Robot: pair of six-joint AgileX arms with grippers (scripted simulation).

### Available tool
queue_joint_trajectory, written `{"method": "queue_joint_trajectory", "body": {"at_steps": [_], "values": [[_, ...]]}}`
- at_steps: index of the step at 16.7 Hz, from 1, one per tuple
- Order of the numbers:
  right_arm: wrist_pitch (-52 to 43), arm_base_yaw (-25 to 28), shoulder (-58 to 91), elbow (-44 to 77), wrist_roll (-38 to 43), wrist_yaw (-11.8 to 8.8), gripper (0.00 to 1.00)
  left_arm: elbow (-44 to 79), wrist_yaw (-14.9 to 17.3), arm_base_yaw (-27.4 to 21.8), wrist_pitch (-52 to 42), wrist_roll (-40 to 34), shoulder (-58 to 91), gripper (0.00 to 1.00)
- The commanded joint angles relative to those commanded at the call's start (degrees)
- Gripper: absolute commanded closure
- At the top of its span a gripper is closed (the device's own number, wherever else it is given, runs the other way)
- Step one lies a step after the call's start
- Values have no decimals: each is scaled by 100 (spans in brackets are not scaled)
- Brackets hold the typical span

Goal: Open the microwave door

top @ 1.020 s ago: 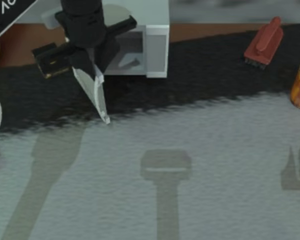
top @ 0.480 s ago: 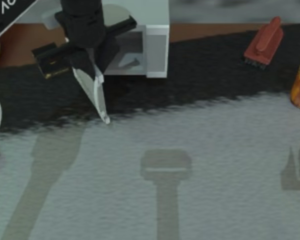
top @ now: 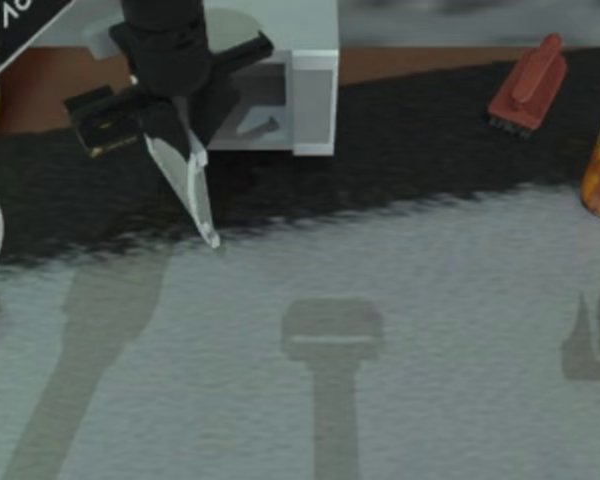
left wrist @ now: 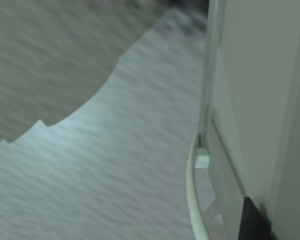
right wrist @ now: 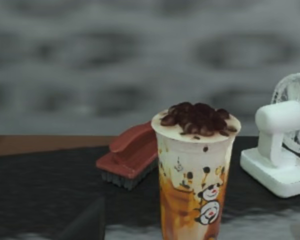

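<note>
The microwave point(top: 280, 75) sat at twelve o'clock on the table point(top: 400, 330), its door point(top: 190, 185) swung open toward five o'clock. The left gripper point(top: 170, 125) hung at the door's hinge end; whether its fingers were apart, I couldn't tell. The right arm was nowhere visible.

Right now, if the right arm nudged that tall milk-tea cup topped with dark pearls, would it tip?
Probably: the tall milk-tea cup is narrow for its height and stands free. Being full, it may slide first. The red scrubbing brush lies just behind.
</note>
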Motion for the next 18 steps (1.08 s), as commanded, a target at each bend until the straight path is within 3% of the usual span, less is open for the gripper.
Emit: {"method": "queue_joint_trajectory", "body": {"at_steps": [18], "values": [[0, 0, 0, 0, 0, 0, 0, -892, -5, 237, 347, 302, -545, 100]]}}
